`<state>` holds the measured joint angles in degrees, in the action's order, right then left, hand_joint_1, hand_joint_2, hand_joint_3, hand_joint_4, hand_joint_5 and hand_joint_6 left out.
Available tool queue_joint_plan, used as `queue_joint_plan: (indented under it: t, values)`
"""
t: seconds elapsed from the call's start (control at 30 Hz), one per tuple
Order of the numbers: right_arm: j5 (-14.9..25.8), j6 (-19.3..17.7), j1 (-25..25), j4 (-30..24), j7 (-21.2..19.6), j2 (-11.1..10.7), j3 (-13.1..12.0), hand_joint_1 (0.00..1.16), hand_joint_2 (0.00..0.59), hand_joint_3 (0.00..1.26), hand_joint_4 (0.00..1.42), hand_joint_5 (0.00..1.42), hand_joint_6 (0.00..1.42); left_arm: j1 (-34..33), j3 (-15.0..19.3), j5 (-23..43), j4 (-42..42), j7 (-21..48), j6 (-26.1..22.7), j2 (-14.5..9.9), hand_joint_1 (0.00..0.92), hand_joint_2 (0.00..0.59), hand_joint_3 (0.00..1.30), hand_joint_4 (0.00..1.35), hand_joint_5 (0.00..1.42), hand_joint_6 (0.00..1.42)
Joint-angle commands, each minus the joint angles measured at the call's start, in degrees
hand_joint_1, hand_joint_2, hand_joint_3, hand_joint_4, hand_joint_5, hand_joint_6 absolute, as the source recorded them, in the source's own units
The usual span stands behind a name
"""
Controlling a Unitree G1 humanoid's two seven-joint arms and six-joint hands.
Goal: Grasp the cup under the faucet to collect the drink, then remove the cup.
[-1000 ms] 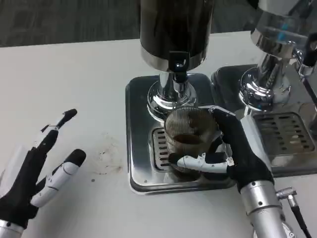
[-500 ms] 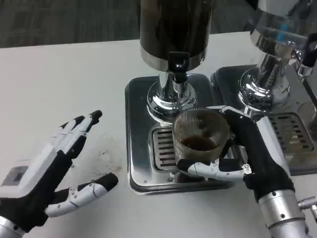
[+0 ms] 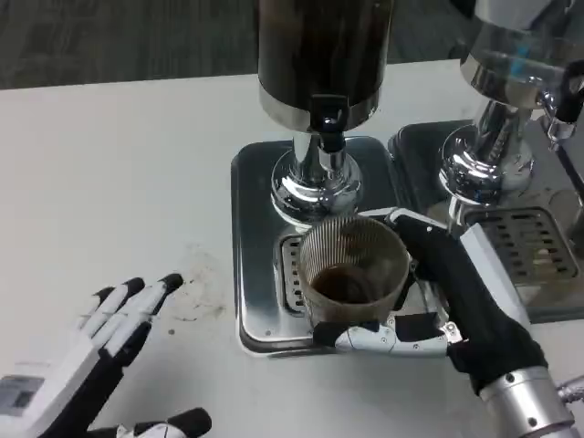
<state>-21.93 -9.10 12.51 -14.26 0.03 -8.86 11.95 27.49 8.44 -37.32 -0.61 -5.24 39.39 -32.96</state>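
While gripped from the right: cup (image 3: pixel 353 274), ribbed and translucent, with dark drink pooled in the bottom; sits over the drip tray (image 3: pixel 265 301) at its grille, a little forward of the faucet (image 3: pixel 328 123) rather than straight below it.
Right robot hand (image 3: pixel 443 292): wrapped round the cup, thumb across the near side low down, other fingers behind the far wall; held low, likely so the rim stays level and the drink does not slop.
Cup base: hidden by the thumb, so resting on the grille or just lifted, hard to say.
Left robot hand (image 3: pixel 91 365): spread and empty, palm down near the counter (image 3: pixel 119 164) edge, well apart from the tray; kept clear so as not to crowd the withdrawal.
Dispenser (image 3: pixel 321 55): dark cylinder on a chrome foot, directly behind the cup; no stream visible at the spout.
Stage, as judged: collecting done or nearly so, removal in hand.
Next move calls for: drawing the cup toward the near tray lip upright and slowly, lifting over the lip.
Risk: tilting a soft-walled cup under a tight squeeze.
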Motion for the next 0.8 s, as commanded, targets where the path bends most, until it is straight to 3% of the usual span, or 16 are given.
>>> queue_joint_plan:
  t: [0.03,0.53,0.8]
  values:
    - [-0.01,-2.75,1.45,-3.61,0.49,-0.94,1.01,1.03,0.098,0.79,0.82,0.8,0.99,3.48,1.12,-2.59,1.07,-3.29,0.08,-0.7,0.0,0.086,0.0,0.0,0.0,0.0]
    - [2.26,-5.95,6.19,-8.2,3.24,-3.91,1.3,1.02,0.093,0.79,0.82,0.82,0.99,9.07,2.24,-6.78,4.35,-10.04,-1.29,0.8,0.0,0.07,0.0,0.0,0.0,0.0]
    - [1.14,-5.51,6.72,-9.4,3.43,-4.02,2.23,1.02,0.093,0.8,0.82,0.82,0.99,7.45,-0.73,-6.51,4.42,-8.6,-2.99,0.9,0.0,0.059,0.0,0.0,0.0,0.0]
